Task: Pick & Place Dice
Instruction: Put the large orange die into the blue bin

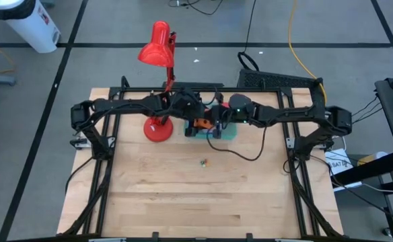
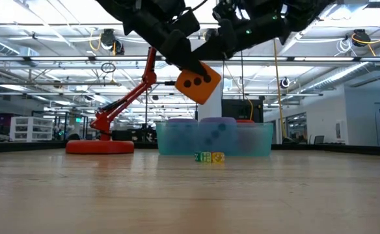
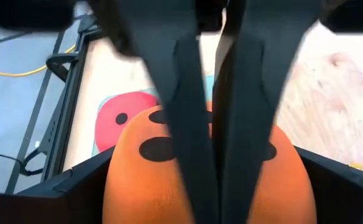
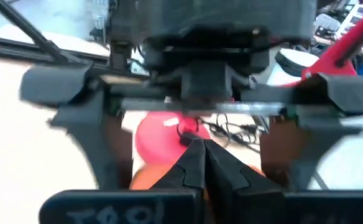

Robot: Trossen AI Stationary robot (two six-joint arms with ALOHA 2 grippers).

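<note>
An orange die (image 2: 198, 82) with dark pips hangs above the flat teal tray (image 2: 177, 146); my left gripper (image 3: 206, 193) holds it. In the high view the die (image 1: 198, 124) sits where both arms meet. My right gripper (image 4: 201, 158) is shut and faces the left one, its fingers (image 3: 194, 124) lying over the die's near face. A red die (image 3: 122, 115) and purple-blue dice (image 2: 206, 127) rest in the tray. My left gripper holds the orange die by two opposite sides (image 3: 116, 180), one finger (image 4: 104, 155) on each, jaws wide apart. The die is lifted clear of the tray and tilted. My right gripper lays its shut fingers across the die's pipped face (image 3: 160, 149); I cannot tell whether they touch.
A red desk lamp (image 1: 157, 47) stands with its round base (image 1: 157, 129) just left of the tray. Some tiny coloured cubes (image 1: 202, 161) lie on the wood nearer the front. Black frame rails (image 1: 102, 175) run along both table sides.
</note>
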